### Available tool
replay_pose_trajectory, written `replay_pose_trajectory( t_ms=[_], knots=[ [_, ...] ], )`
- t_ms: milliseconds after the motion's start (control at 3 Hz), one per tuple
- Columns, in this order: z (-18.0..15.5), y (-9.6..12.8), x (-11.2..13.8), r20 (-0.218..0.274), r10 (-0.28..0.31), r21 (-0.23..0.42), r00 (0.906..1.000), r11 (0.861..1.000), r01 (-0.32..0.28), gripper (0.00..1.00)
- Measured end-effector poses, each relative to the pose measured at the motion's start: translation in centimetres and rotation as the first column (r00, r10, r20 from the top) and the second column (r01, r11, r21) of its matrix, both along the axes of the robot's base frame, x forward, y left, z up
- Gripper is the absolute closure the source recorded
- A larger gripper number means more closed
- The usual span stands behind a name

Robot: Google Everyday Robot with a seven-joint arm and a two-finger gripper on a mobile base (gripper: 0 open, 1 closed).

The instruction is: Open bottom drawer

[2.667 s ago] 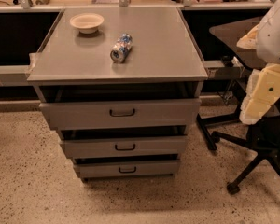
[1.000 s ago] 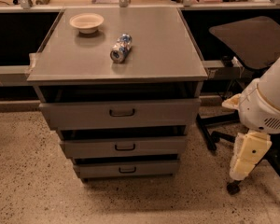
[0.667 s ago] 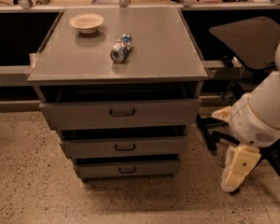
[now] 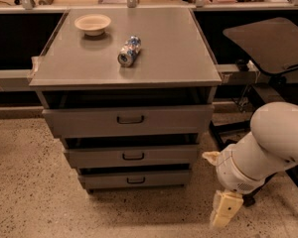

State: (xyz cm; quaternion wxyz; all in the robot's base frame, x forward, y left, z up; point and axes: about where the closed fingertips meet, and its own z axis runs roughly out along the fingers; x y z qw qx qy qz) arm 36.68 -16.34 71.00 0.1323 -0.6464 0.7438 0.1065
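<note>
The bottom drawer (image 4: 136, 179) is the lowest and narrowest of three grey metal fronts in the cabinet, with a small dark pull handle (image 4: 136, 180) at its centre. Its front sits shut, close to the floor. The gripper (image 4: 225, 209) hangs low at the lower right on my white arm (image 4: 268, 145), just above the floor. It is to the right of the cabinet, apart from it, and a little below the bottom drawer's level.
The cabinet top (image 4: 174, 48) holds a cream bowl (image 4: 93, 23) and a can lying on its side (image 4: 129, 50). The middle drawer (image 4: 133, 155) and top drawer (image 4: 130, 120) are above. A dark office chair (image 4: 270, 41) stands right. Speckled floor (image 4: 30, 192) lies around.
My arm has swung down and leftward. The gripper has dropped from beside the top drawer's height to near the floor, closer to the cabinet's right side. The drawers have not moved.
</note>
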Motion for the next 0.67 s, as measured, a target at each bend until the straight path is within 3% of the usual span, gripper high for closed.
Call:
replay_pose_trajectory(
  t_ms=[333, 667],
  knots=[
    [0.0, 0.0, 0.0, 0.001, -0.001, 0.0, 1.0, 1.0, 0.001, 0.0],
    [-0.9, 1.0, 0.4, 0.049, 0.015, 0.013, 0.9987, 1.0, -0.016, 0.0]
  ],
)
